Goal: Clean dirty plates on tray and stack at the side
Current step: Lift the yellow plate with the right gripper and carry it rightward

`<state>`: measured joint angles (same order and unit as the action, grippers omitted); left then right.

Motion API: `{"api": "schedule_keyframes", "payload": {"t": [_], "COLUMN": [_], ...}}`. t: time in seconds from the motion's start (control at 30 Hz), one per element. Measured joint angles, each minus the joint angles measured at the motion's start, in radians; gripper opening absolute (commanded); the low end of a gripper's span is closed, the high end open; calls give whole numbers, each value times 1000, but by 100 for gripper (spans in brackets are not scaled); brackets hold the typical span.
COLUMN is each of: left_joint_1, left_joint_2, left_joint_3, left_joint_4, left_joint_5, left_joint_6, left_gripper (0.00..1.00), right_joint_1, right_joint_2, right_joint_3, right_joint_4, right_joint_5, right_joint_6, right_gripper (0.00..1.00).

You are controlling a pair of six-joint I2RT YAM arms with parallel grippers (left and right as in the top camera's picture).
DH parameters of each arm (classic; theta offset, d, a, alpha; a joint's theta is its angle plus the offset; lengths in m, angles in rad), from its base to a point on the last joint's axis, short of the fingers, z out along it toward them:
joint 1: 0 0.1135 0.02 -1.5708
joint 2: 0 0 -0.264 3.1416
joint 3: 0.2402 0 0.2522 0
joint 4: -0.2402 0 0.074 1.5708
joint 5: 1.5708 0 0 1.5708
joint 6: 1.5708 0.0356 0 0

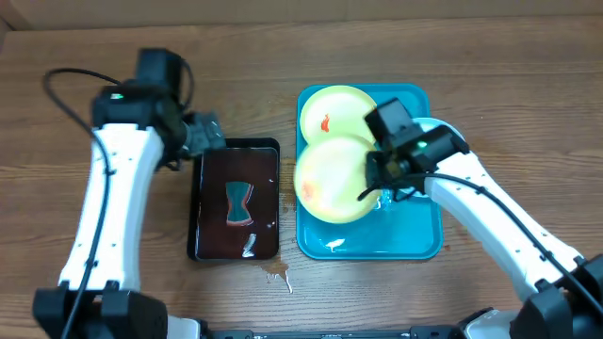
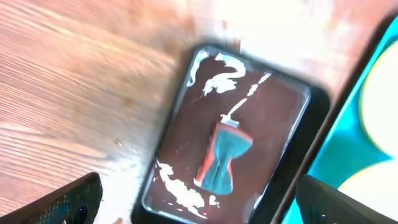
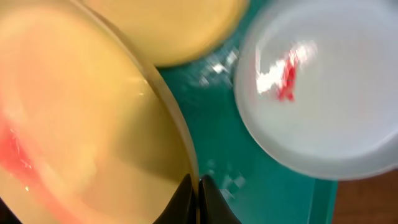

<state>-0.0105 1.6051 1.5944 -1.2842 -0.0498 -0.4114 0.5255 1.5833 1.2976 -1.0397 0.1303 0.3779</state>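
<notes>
The turquoise tray (image 1: 415, 243) lies at the right. One pale yellow-green plate (image 1: 334, 113) with a red smear lies at its back left. My right gripper (image 1: 379, 174) is shut on the rim of a second yellow-green plate (image 1: 330, 181) and holds it tilted over the tray's left side. In the right wrist view the fingers (image 3: 198, 190) pinch this plate's (image 3: 81, 124) edge, which has a red smear at the left. A pale blue-white plate (image 3: 317, 93) with a red smear lies on the tray (image 3: 261, 180). My left gripper (image 1: 203, 137) (image 2: 199, 211) is open and empty.
A black tray with a dark brown inside (image 1: 209, 235) (image 2: 186, 93) lies left of the turquoise tray, wet with white foam, holding a teal and red sponge (image 1: 239, 202) (image 2: 224, 158). A small spill (image 1: 278, 275) marks the wooden table near the front.
</notes>
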Motion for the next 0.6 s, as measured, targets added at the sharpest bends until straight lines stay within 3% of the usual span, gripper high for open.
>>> {"api": "schedule_keyframes", "payload": {"t": [0.4, 0.6], "left_joint_1": [48, 48], "left_joint_2": [-26, -26], "left_joint_3": [40, 40], "left_joint_4": [-56, -55], "left_joint_5": [-35, -45], "left_joint_6": [3, 3], "left_gripper": [100, 100], "right_joint_1": [363, 452], "right_joint_2": [-3, 74], "right_joint_3": [96, 96], "right_joint_4": [186, 232], "right_joint_5": [269, 459], "right_joint_6": [-68, -69], "right_gripper": [4, 4]}}
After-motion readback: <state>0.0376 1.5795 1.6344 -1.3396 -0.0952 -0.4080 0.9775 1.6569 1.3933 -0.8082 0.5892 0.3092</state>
